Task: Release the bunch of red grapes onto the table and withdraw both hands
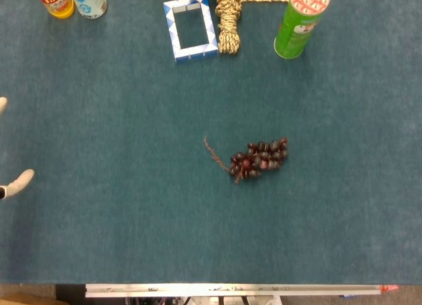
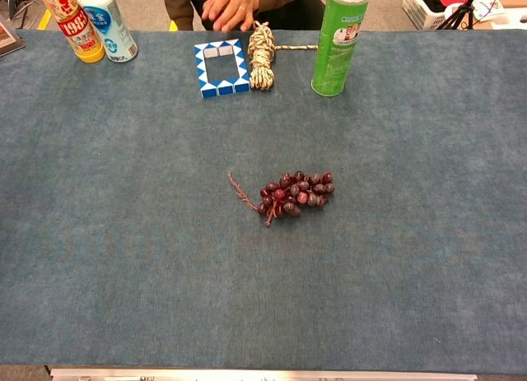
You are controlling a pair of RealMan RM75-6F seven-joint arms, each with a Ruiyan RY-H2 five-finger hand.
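Near the middle of the blue cloth-covered table (image 1: pixel 119 120): bunch of red grapes (image 1: pixel 259 159), lying free on the cloth, touched by nothing, thin brown stem trailing up and to the left of the cluster. In the chest view the same bunch (image 2: pixel 295 192), again alone, well apart from everything else.

At the far left edge of the head view: left hand (image 1: pixel 9 180), showing only as two pale fingertips (image 1: pixel 22 180) poking in at the border, one higher up, one lower down, set apart from each other, holding nothing that can be seen. Spread of the rest of the hand: cannot tell, being cut off by the edge. Not showing in the chest view. Well apart from the grapes.

Right hand: showing in neither view.

Along the far edge of the table, from left to right: a yellow bottle with a red label (image 2: pixel 69 20) standing just beside a white bottle with a blue label (image 2: pixel 108 23); a blue-and-white puzzle snake bent into a rectangle (image 2: pixel 219 68), lying flat; a coil of tan rope (image 2: pixel 263 44) just beside it, one end running off toward the right; a tall green can (image 2: pixel 339 40) standing upright. Beyond the table edge in the chest view: a person's hand (image 2: pixel 227 6), resting close to the rectangle and the rope.
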